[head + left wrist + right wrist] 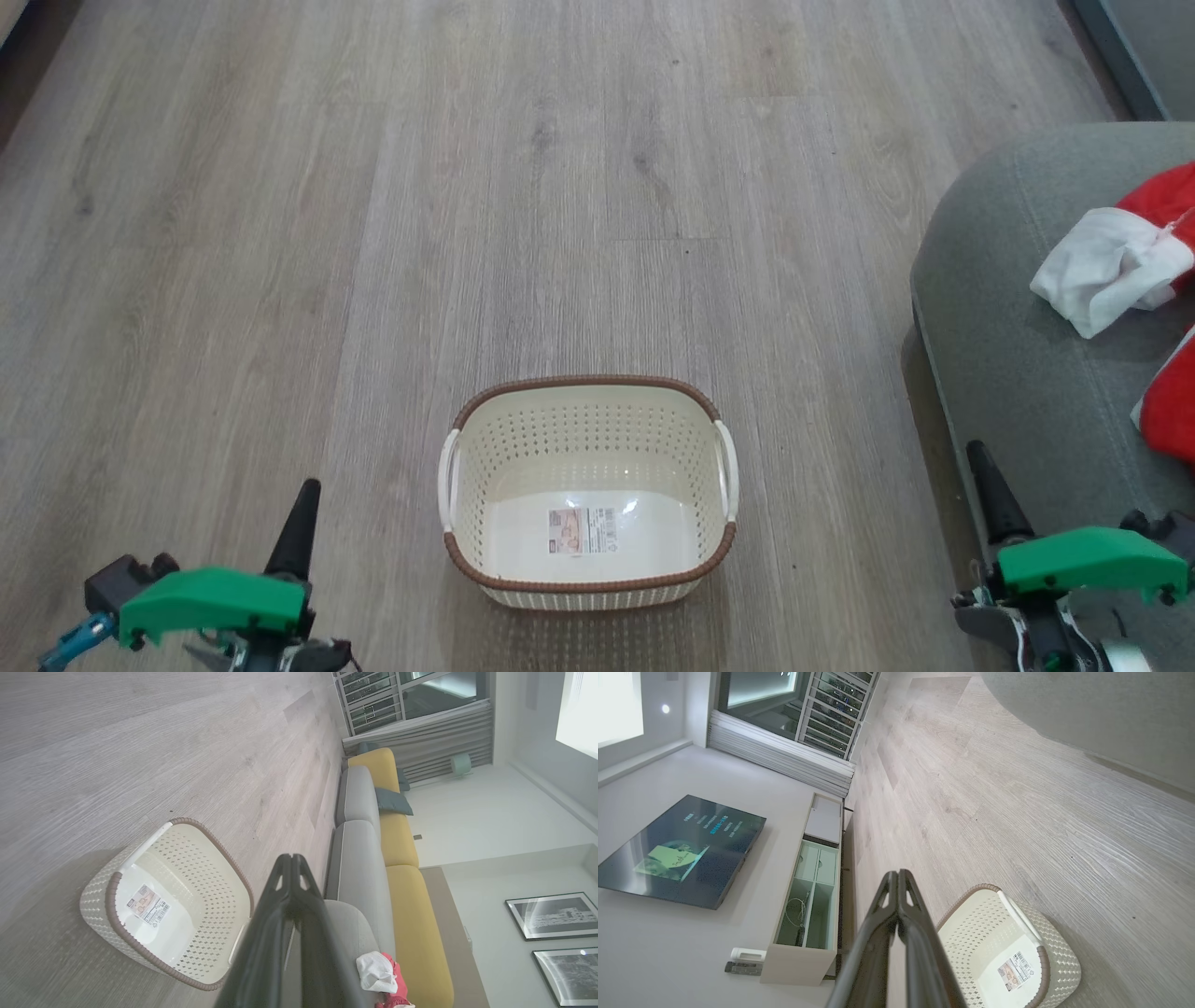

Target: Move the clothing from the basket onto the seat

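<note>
Left tool (306,487), right tool (977,450) — fingers pressed together, both empty.

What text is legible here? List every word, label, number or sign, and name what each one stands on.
On the floor of the basket, the label sticker: small print and a barcode, too small to read.
On the wall in the right wrist view, the television screen: pale lines of writing, too blurred to read.
No text here is clear enough to quote.
</note>
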{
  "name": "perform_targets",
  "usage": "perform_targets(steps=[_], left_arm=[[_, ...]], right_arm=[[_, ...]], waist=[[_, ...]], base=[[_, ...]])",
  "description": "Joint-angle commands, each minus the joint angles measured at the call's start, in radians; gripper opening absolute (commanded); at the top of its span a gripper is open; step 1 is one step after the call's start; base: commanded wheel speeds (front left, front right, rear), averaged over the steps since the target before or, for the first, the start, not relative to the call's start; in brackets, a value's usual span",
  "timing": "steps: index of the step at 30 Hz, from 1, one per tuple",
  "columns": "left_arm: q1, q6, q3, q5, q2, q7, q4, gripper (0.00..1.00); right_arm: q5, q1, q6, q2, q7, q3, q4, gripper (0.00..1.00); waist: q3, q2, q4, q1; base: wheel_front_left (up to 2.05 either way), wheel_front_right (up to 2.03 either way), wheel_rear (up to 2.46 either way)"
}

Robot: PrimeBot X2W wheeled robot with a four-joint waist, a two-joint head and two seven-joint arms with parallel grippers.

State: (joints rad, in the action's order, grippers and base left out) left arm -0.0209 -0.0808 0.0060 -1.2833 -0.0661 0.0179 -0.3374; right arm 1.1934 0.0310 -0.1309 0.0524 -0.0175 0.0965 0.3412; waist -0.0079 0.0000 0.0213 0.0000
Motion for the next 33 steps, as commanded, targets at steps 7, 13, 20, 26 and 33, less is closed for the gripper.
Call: perform_targets(steps=[7,13,20,26,33], left_arm=[[-0.066,-0.017,0.05,-0.08,0.002,0.024,0.051,0.0],[-0.071,-0.025,0.064,-0.139,0.006,0.041,0.061,0.0],[-0.078,-0.036,0.083,-0.218,0.01,0.064,0.074,0.0],[-0.083,-0.043,0.097,-0.277,0.013,0.082,0.084,0.0],[-0.087,-0.05,0.108,-0.325,0.016,0.096,0.092,0.0]], right_arm=[[0.102,0.056,0.0,0.001,-0.024,-0.005,-0.051,0.0],[0.178,0.061,0.0,0.0,-0.041,0.001,-0.062,0.0],[0.278,0.068,0.0,-0.001,-0.064,0.008,-0.077,0.0],[0.354,0.073,0.0,-0.002,-0.082,0.013,-0.088,0.0],[0.415,0.077,0.0,-0.002,-0.096,0.018,-0.096,0.0]], waist=[[0.002,0.0,-0.005,0.0],[0.004,0.0,-0.009,0.0],[0.007,0.0,-0.014,0.0],[0.009,0.0,-0.018,0.0],[0.011,0.0,-0.021,0.0]], base=[[0.0,0.0,0.0],[0.0,0.0,0.0],[0.0,0.0,0.0],[0.0,0.0,0.0],[0.0,0.0,0.0]])
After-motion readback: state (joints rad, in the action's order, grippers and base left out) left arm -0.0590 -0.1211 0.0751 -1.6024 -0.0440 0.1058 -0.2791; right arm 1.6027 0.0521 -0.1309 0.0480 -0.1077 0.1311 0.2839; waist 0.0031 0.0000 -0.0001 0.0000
